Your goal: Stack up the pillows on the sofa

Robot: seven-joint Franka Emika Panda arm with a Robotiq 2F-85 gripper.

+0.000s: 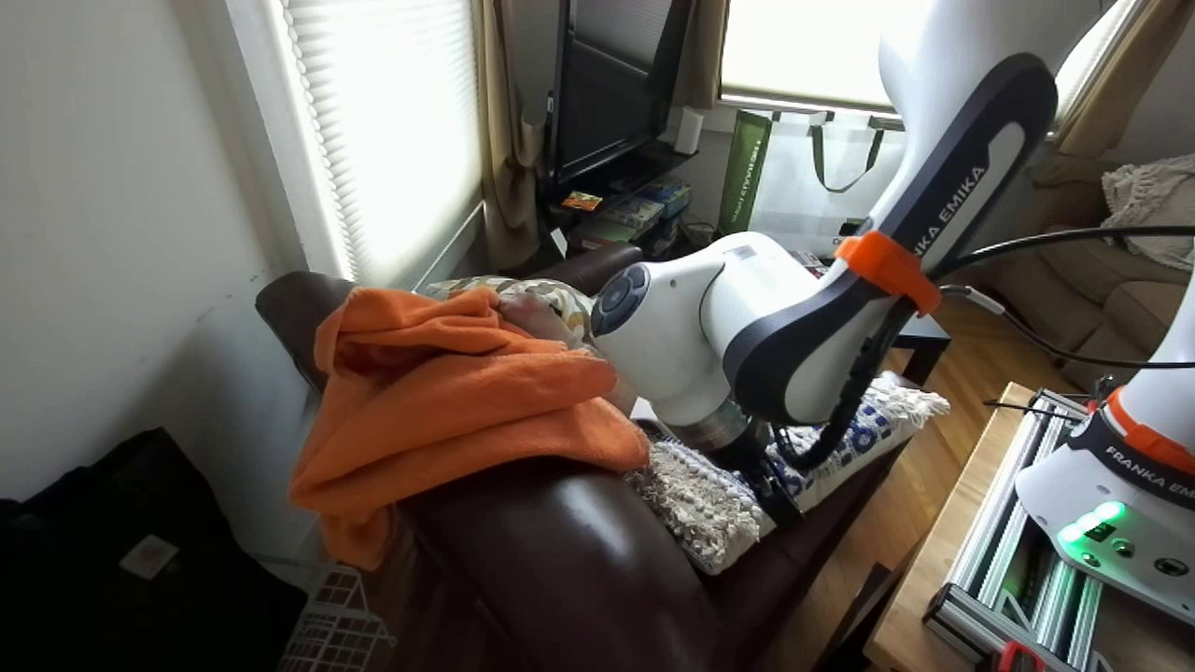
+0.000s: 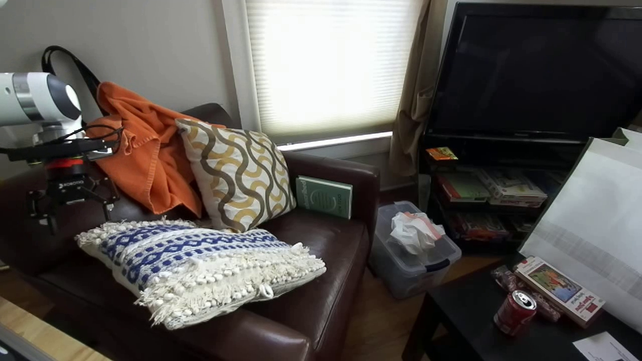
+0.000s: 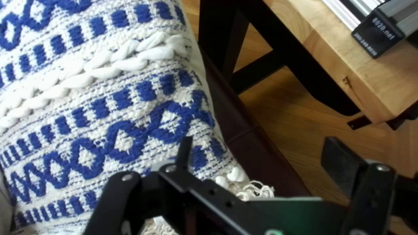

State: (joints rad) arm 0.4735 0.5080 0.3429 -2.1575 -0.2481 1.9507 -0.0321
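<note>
A fringed blue-and-white pillow (image 2: 200, 255) lies flat on the brown leather sofa (image 2: 326, 240). It also shows in the wrist view (image 3: 98, 114) and partly behind the arm in an exterior view (image 1: 700, 504). A brown-and-yellow wavy-patterned pillow (image 2: 241, 175) leans upright against the sofa back, behind the flat pillow; the arm and blanket partly hide it in an exterior view (image 1: 569, 301). My gripper (image 2: 77, 215) is open and empty, above the flat pillow's end near the sofa edge. In the wrist view, one finger of the gripper (image 3: 258, 145) is over the pillow and the other over the floor.
An orange blanket (image 1: 457, 401) drapes over the sofa back beside the patterned pillow. A green book (image 2: 325, 198) stands against the far armrest. A wooden table (image 3: 343, 75) bearing the robot base stands near the sofa edge. A black table (image 2: 466, 311) holds a red can (image 2: 515, 313).
</note>
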